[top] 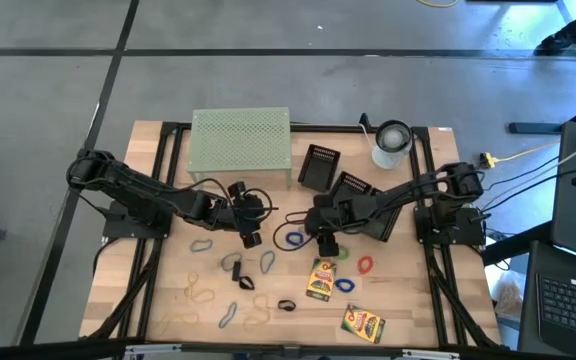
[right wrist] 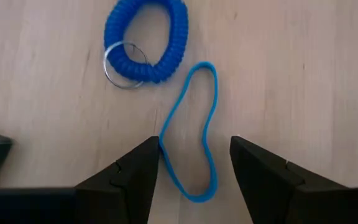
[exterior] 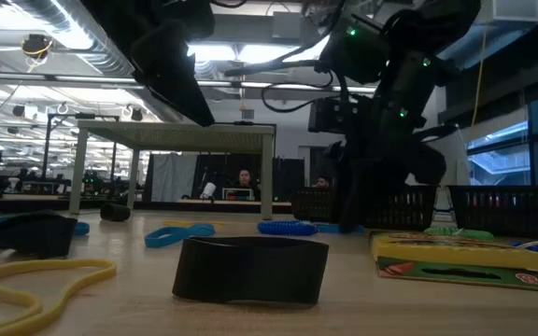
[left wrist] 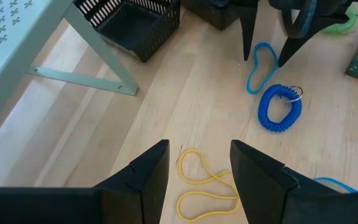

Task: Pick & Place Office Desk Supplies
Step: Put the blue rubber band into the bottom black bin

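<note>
R gripper (right wrist: 194,165) – fingers apart, straddling blue rubber band (right wrist: 194,134), nothing held | L gripper (left wrist: 197,171) – fingers apart over yellow band (left wrist: 204,186) | blue coil (right wrist: 146,40) beside.

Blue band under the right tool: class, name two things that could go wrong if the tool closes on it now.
1. The blue band lies flat on the table, a thin loop between the open fingers of the right tool; they may slide over it and close empty.
2. The blue coil with its key ring lies right beside the band, perhaps touching; a lift could drag or snag it.
</note>
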Tool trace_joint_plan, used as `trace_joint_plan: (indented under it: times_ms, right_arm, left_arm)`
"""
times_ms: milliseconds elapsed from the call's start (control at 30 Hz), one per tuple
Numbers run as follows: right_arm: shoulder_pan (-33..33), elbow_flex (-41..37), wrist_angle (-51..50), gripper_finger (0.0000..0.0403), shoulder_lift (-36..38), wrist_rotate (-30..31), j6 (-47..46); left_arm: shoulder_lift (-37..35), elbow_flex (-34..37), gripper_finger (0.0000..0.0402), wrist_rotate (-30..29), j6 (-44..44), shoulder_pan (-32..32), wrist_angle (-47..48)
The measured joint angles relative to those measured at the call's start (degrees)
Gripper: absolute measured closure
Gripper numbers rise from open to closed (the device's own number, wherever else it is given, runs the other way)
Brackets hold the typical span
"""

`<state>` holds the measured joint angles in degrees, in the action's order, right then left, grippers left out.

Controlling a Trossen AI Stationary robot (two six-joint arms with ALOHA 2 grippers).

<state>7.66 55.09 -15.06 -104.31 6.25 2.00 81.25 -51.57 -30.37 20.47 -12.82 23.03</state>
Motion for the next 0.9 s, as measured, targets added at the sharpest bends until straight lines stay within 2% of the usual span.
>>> trace_joint_plan:
  times_ms: [233,400,567,800,900]
  right_arm:
    - [-0.13,0.17,0.27,0.0211,-1.11,-2.61,-0.04]
    - [-0.15,0.15,0.26,0.0232,-1.20,-3.81,-1.09]
    - [-0.32,0.14,0.18,0.0281,-1.27,-6.20,-0.89]
    - [-0.37,0.11,0.05,0.0380,-1.33,-7.67,0.20]
    - [-0.37,0.09,-0.01,0.0395,-1.33,-7.73,0.46]
  left_arm:
    - [0.00,0.00,0.0238,-0.01,0.35,-0.65,-0.02]
    - [-0.02,0.00,0.0238,0.01,0.41,-1.21,-0.04]
    - [-0.02,0.00,0.0238,0.02,0.42,-1.40,-0.07]
    - [-0.02,0.00,0.0238,0.00,0.40,-1.40,-0.06]
    - [-0.02,0.00,0.0238,0.00,0.39,-1.40,-0.07]
